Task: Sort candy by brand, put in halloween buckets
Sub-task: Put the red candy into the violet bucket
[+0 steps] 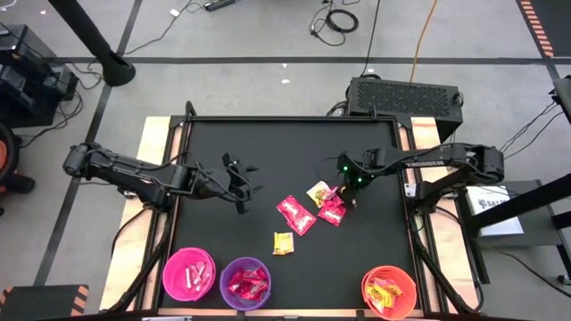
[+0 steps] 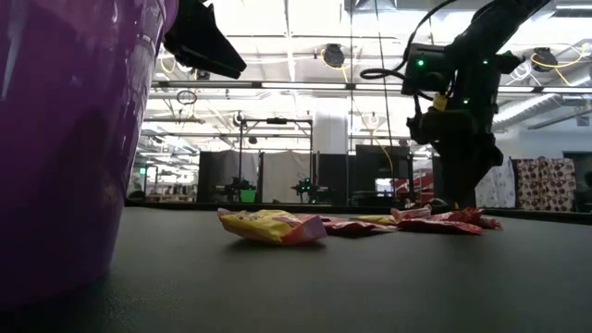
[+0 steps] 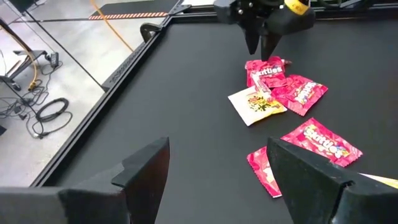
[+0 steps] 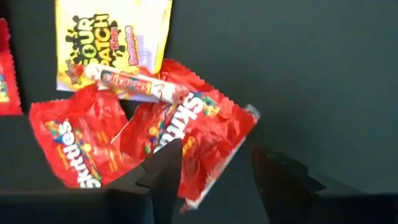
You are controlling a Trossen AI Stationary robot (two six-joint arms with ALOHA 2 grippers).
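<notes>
Now the right gripper (image 1: 349,198) is low over a small heap of candy near the middle of the black table (image 1: 268,143). Its two fingers (image 4: 163,171) are spread apart, with the edge of a red Skittles packet (image 4: 186,140) between them, not yet pinched. A second red Skittles packet (image 4: 71,149) lies beside it, a yellow Sour Patch packet (image 4: 112,37) sits behind, and a thin pale candy roll (image 4: 134,85) rests across them.

Two more red packets (image 1: 296,214) lie nearby, and one yellow packet (image 1: 283,242) lies alone, closer to the buckets.

The left gripper (image 1: 243,187) hangs over bare table, well apart from the candy, with its fingers wide and holding nothing.

Along the front edge stand the pink bucket (image 1: 189,273) and the purple bucket (image 1: 245,283), side by side. The orange bucket (image 1: 390,292) is farther right. Each has candy inside.
</notes>
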